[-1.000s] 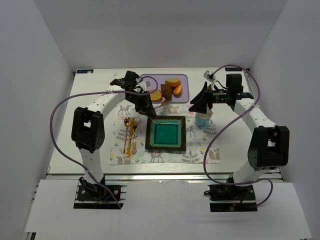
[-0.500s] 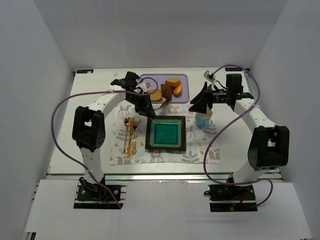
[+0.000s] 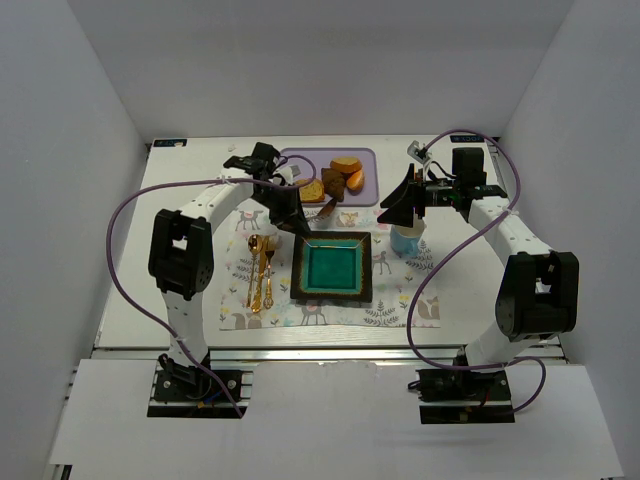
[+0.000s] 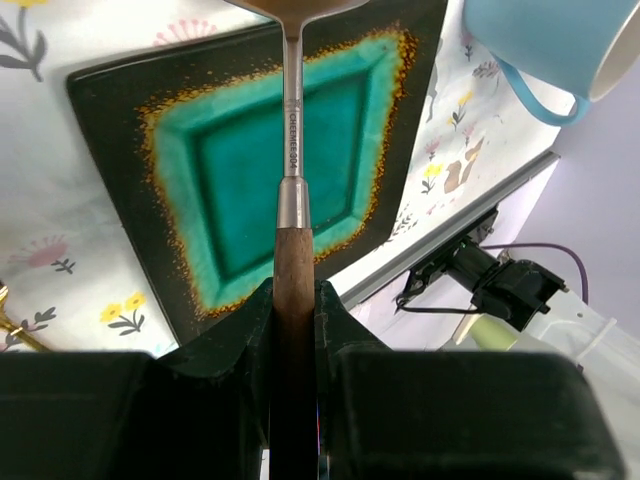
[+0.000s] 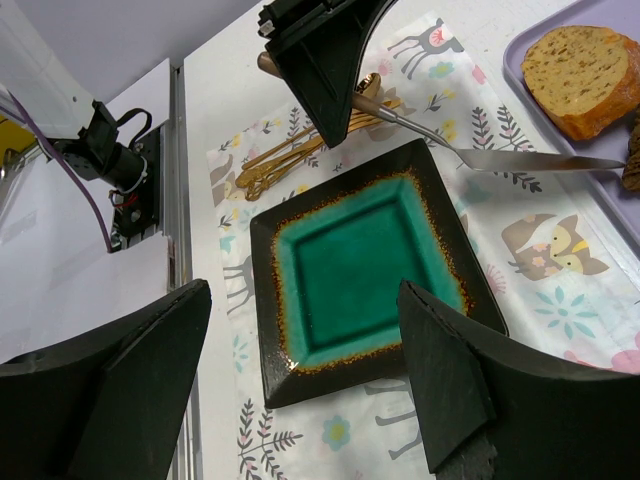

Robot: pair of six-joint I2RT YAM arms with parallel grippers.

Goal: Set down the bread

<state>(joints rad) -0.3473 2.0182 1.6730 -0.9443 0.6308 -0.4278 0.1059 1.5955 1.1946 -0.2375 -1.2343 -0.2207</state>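
Change over the last second: slight. The left gripper (image 3: 283,203) had sunk a little, and its upper arm had shifted with it. The bread (image 3: 312,190) had not moved. The right arm had not moved either.

Reading: the scoop was not yet made. The bread lay flat on the tray, ahead of the left gripper and just past the spatula (image 4: 293,150) blade. The right wrist view showed the blade (image 5: 540,158) reaching over the tray's near edge, beside the bread (image 5: 585,80) rather than under it. Its tip was close to the dark chunk (image 5: 632,165). Whether the blade touched the bread, I could not tell. The plate carried nothing.

Left gripper: clenched on the spatula's wooden handle (image 4: 295,330), which ran straight out between the fingers. The plate lay directly beneath the shaft and the mug (image 4: 545,40) was off to one side.

Left arm pose: stretched forward from its base, wrist angled down and inward, tool pointing at the tray.

Right gripper (image 5: 300,400): fingers spread wide, holding nothing. It hung above the mug (image 3: 405,240), with the plate in front of and below it.

Judgement: the blade needs to slide under the bread before any lift toward the plate.
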